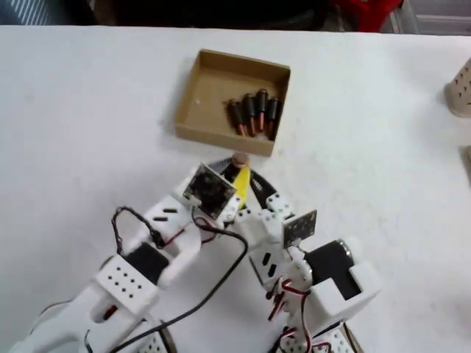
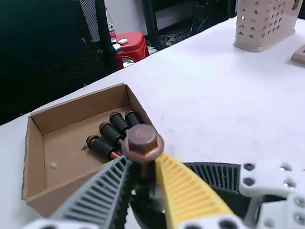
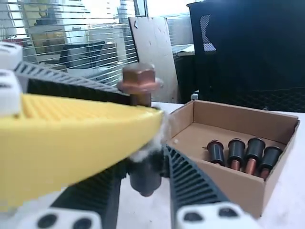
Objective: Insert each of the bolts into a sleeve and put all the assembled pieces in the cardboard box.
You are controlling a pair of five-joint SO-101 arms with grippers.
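The cardboard box (image 1: 202, 84) (image 2: 66, 131) (image 3: 200, 126) sits at the table's middle back with several assembled pieces (image 1: 254, 114) (image 2: 114, 131) (image 3: 243, 152) lying side by side in it. Just in front of the box, my left gripper (image 1: 234, 170) (image 2: 143, 167), with one grey and one yellow finger, is shut on a copper bolt (image 1: 239, 159) (image 2: 142, 140) (image 3: 139, 82) held upright, head up. Its shaft enters a black sleeve (image 3: 145, 176) below. My right gripper (image 1: 249, 185) (image 3: 145, 183), with black fingers, is shut on that sleeve.
A beige perforated holder (image 1: 460, 88) (image 2: 264, 21) stands at the far right edge of the table. Both arms crowd the front middle, and their cables (image 1: 213, 287) trail over the table there. White tabletop (image 1: 88, 118) lies open left and right of the box.
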